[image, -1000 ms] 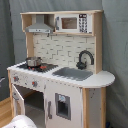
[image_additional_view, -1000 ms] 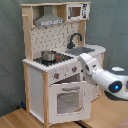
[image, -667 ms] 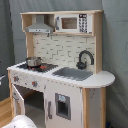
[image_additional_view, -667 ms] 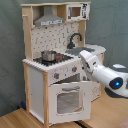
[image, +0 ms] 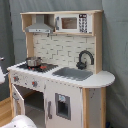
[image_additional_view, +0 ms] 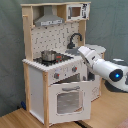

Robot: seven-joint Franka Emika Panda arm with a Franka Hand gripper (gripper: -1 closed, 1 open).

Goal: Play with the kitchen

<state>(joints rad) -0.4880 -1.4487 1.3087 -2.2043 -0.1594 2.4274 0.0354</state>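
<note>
While I hold the white arm (image_additional_view: 102, 67) beside the tall white and pale-wood toy kitchen (image_additional_view: 55, 60) standing on the wooden floor (image_additional_view: 107, 112), its oven door (image_additional_view: 67, 97) hangs ajar; the claw is open and empty. Next, I judge, swing that door.

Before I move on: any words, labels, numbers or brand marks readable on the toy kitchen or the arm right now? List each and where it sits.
None can be read in either exterior view.
Microwave keypad on the kitchen: small marks, too blurred to read.
Knobs under the hob: no legible markings.
Arm: a blue round spot near its joint, no text legible.
</note>
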